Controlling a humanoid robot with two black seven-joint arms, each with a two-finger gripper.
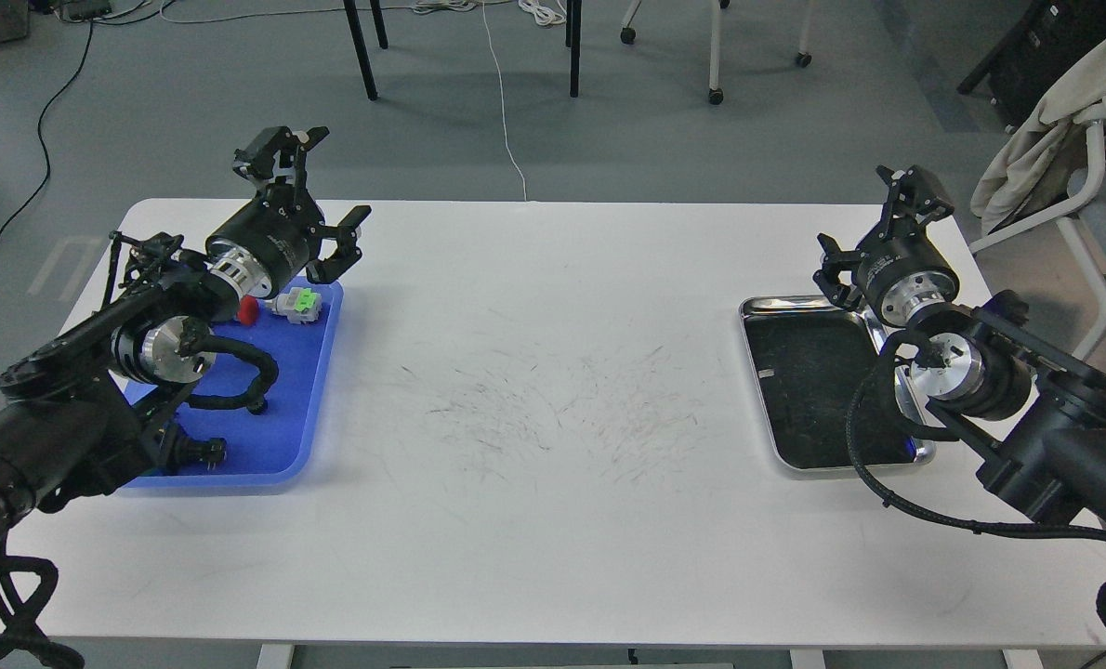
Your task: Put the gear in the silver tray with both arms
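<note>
The silver tray lies on the right of the white table, its dark scratched bottom bare. My right gripper hovers open and empty over the tray's far edge. A blue plastic tray lies on the left. At its far end are a small red round part, partly hidden by my left arm, and a white and green part. I cannot tell which of them is the gear. My left gripper is open and empty, just above and beyond these parts.
My left forearm and its cable loop cover much of the blue tray. My right forearm covers the silver tray's right rim. Chair legs and cables are on the floor behind the table. A chair with a cloth stands at the far right.
</note>
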